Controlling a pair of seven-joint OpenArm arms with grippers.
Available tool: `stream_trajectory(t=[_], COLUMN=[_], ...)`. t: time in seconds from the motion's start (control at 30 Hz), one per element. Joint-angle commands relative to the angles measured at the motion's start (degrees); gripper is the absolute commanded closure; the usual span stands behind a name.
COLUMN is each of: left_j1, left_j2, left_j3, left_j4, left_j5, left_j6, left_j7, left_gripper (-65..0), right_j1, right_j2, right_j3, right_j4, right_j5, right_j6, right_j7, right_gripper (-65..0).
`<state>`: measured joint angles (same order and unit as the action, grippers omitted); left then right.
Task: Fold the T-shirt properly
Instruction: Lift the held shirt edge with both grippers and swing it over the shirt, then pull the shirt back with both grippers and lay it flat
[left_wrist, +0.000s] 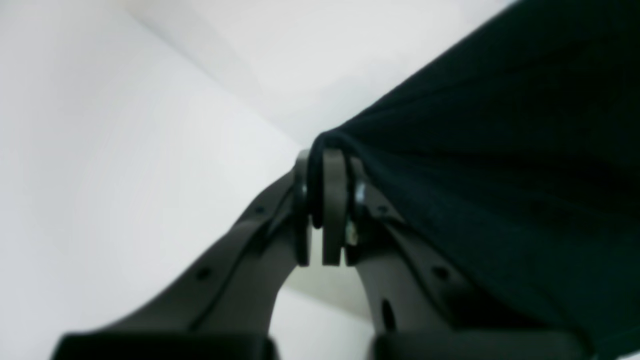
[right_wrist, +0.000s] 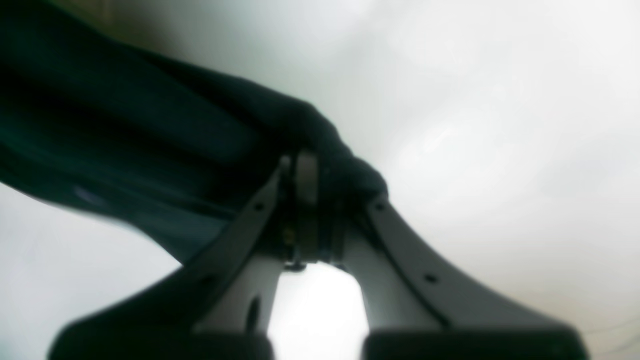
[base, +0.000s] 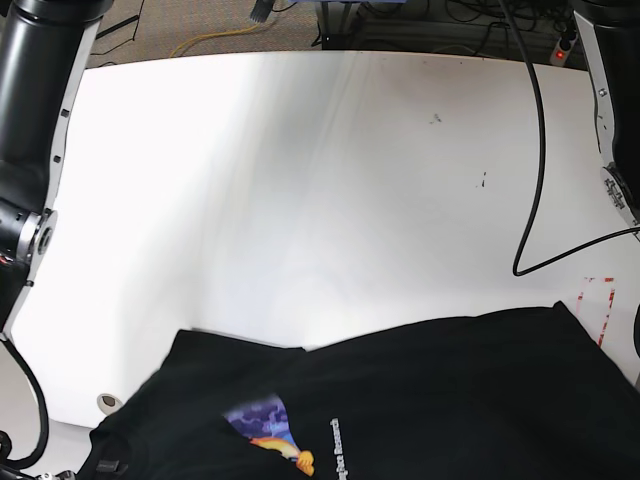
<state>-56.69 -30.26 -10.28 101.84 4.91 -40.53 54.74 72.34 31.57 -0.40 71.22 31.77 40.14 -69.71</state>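
The black T-shirt (base: 450, 390) spreads across the bottom of the base view, with a purple-blue and orange print (base: 265, 422) and small white lettering near its lower middle. In the left wrist view my left gripper (left_wrist: 325, 162) is shut on a thin edge of the T-shirt (left_wrist: 500, 150), which stretches away to the right. My right gripper (right_wrist: 311, 167) is shut on a bunched fold of the T-shirt (right_wrist: 150, 135), which trails off to the left. Neither gripper's fingers show in the base view.
The white table (base: 300, 170) runs back to a far edge, with cables on the floor beyond. A black cable (base: 525, 180) loops over its right side near red tape marks (base: 598, 300). Arm columns stand at the left (base: 35, 90) and right (base: 610, 90) edges.
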Motion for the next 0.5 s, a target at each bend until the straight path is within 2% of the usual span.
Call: stream_trajectory(t=[0.0, 0.13, 0.27, 0.47], left_j1=[-1.03, 3.02, 9.61, 18.84], left_j2=[-0.55, -0.46, -0.11, 5.16], left_j3=[0.13, 0.13, 0.13, -1.54], left_j4=[0.53, 3.70, 10.47, 13.72], left_j5=[0.24, 0.24, 0.15, 0.15], left_j6=[0.53, 0.53, 0.53, 0.53], left_j7=[-0.37, 1.65, 8.07, 15.63], left_gripper=[0.0, 0.0, 0.0, 0.0], right_j1=[1.64, -2.05, -11.54, -24.82], right_j2=[1.09, 2.67, 5.31, 5.83], right_j3=[0.54, 0.80, 5.90, 14.34], right_j4=[0.38, 2.05, 6.36, 9.44], right_j5=[-0.43, 0.80, 4.67, 6.34], right_j6=[-0.14, -0.14, -0.14, -0.14], right_j7=[-0.92, -1.28, -1.72, -2.33], right_gripper=[0.0, 0.0, 0.0, 0.0])
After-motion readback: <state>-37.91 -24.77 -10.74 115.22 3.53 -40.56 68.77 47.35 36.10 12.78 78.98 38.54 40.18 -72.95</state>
